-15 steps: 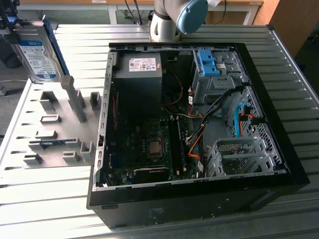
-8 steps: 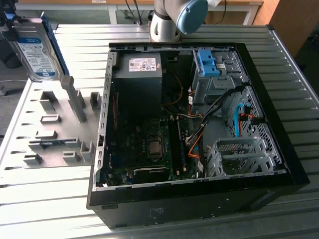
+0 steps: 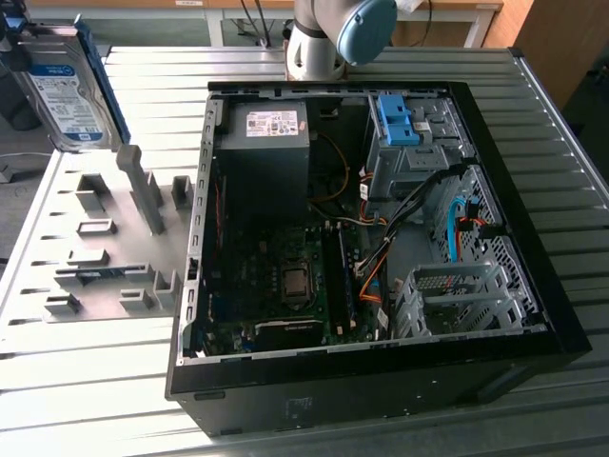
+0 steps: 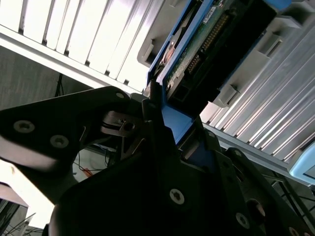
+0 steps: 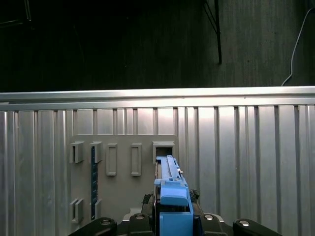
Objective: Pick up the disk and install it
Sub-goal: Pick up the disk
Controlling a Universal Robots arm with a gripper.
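I am pinching the disk (image 3: 59, 90) lengthwise out from my gripper (image 5: 172, 212), with the open case (image 3: 362, 395) lying toward the exterior view's right.

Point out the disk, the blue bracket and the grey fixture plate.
disk (image 3: 62, 93): exterior view, on its label.
blue bracket (image 3: 395, 119): exterior view, its middle.
fixture plate (image 3: 52, 243): exterior view, bare flat part.

You are in a robotics lab: a ribbed metal table (image 3: 95, 400) carries an opened computer case (image 3: 333, 400) and a grey parts fixture (image 3: 105, 286), with the arm's base (image 3: 314, 48) behind.
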